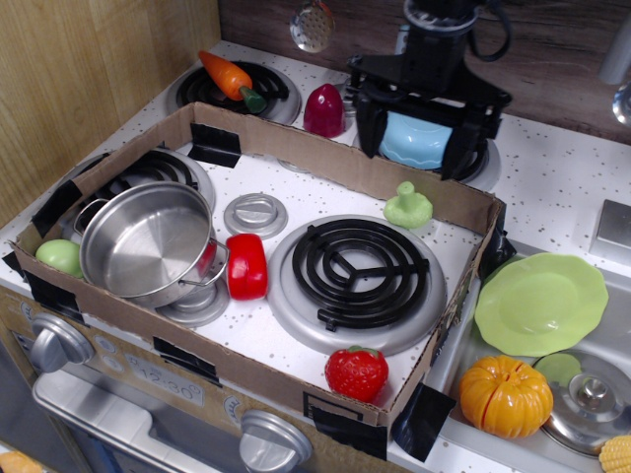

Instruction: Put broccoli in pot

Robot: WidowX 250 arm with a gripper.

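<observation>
The broccoli [408, 206], a small pale-green lumpy toy, lies on the white stove top at the back right of the cardboard frame, beside the big coil burner. The pot [146, 242], a shiny steel saucepan, stands empty at the left on a small burner. My gripper [412, 143] is black, wide open and empty. It hangs behind and above the frame's back wall, over the light-blue bowl [421, 140], a little behind the broccoli and not touching it.
A cardboard frame [335, 158] walls the stove top. Inside lie a red pepper [245, 266], a strawberry [356, 372] and a pale-green round fruit [58, 256] by the pot. Behind are a carrot [230, 79] and a dark-red toy [323, 110]. At right are a green plate [541, 303] and a pumpkin [505, 396].
</observation>
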